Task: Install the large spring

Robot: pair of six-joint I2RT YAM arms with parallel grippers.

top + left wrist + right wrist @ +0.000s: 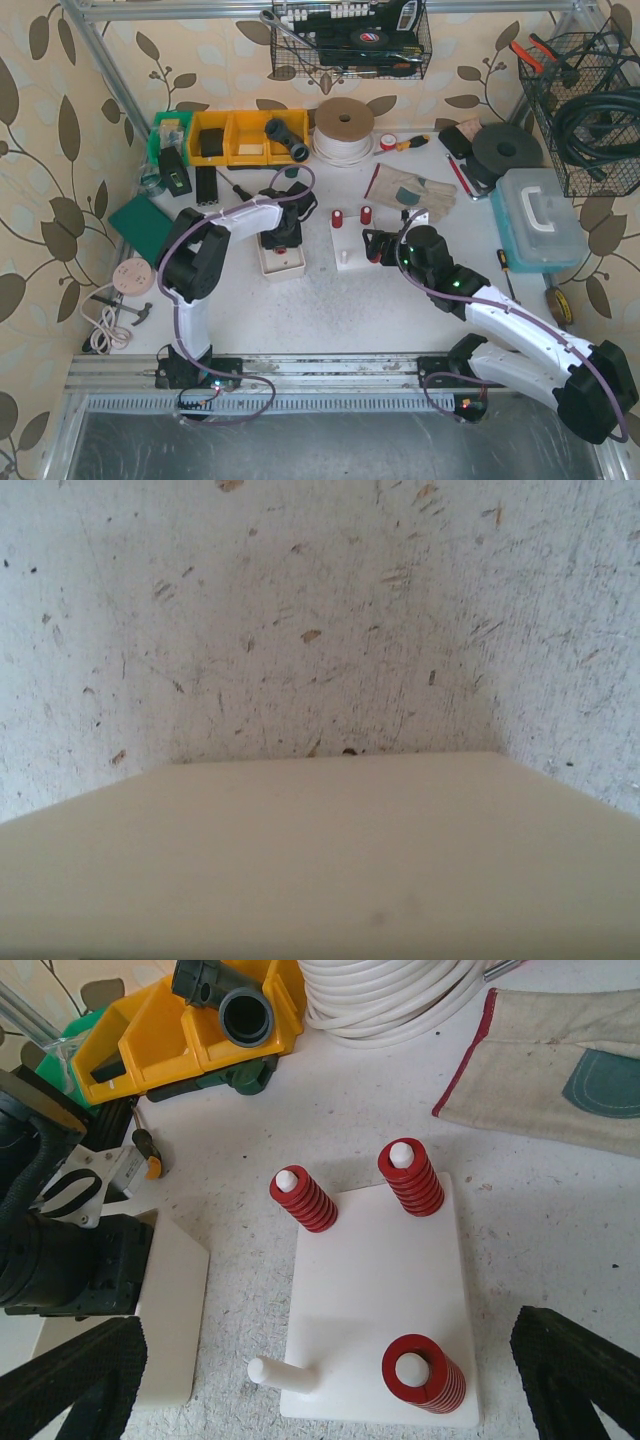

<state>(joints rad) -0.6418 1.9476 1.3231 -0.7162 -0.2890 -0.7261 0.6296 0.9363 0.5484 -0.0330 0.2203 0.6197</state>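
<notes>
While the right claw point(330, 1360) gapes wide, the large spring point(423, 1372) sits in the beige box at the left claw.

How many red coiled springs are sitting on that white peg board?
3, all on the white peg board: one red coiled spring on the upper-left peg, another upper-right, a third lower-right, in the right wrist view. The lower-left peg is bare; none seems hidden.
</notes>
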